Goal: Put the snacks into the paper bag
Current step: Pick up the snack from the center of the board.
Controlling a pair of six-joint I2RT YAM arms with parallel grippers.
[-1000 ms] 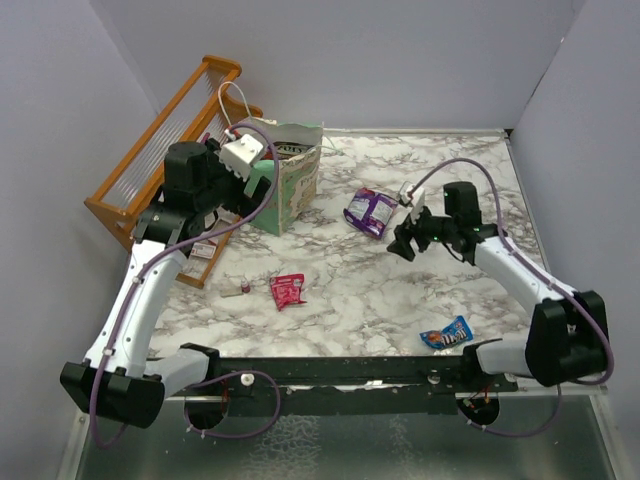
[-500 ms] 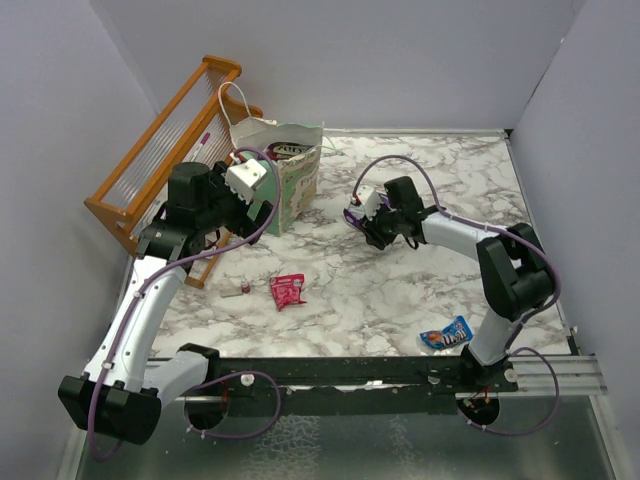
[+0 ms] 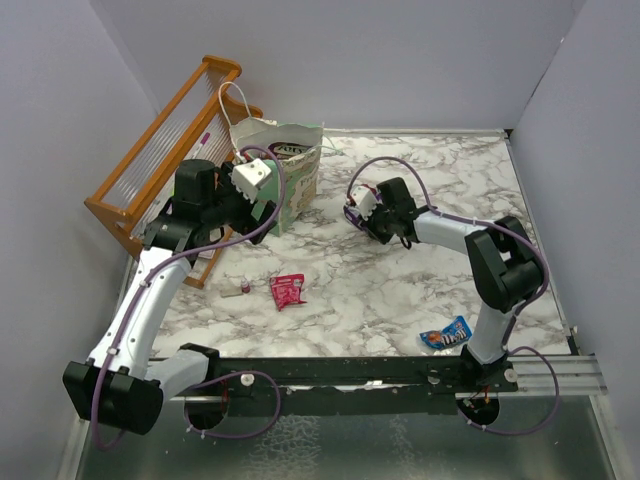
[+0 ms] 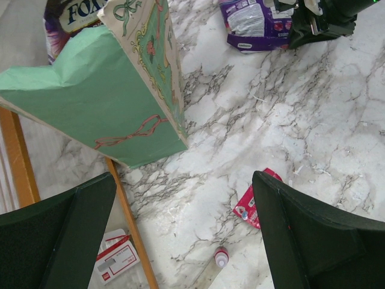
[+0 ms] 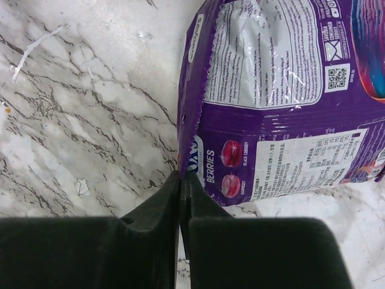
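- Plainly, the purple packet (image 5: 271, 102) sits right at the tips of the right jaws. It lies flat on the tabletop (image 5: 78, 120), spreading ahead of them and off to their right, with only its near corner reaching the tips.
- Its crimped end seam runs straight ahead from the tips, so its long axis appears to run crosswise to the jaws.
- The right jaws are drawn together to a hairline, and that near corner looks nipped between them. The hold is on very little foil and may slip on the lift.
- The right arm (image 3: 450, 228) reaches low across the tabletop with its wrist bent down, and it is by far the nearer arm to this packet.
- The paper bag (image 4: 102, 102) stands to the left of the right jaws in the overhead view, well apart from them, so the carry must go leftward and over its rim.
- The left jaws gape fully and hold nothing, hovering just beside the bag's green wall.
- A red packet (image 3: 288, 290) lies below the left jaws, and a blue packet (image 3: 447, 335) lies well behind the right jaws.
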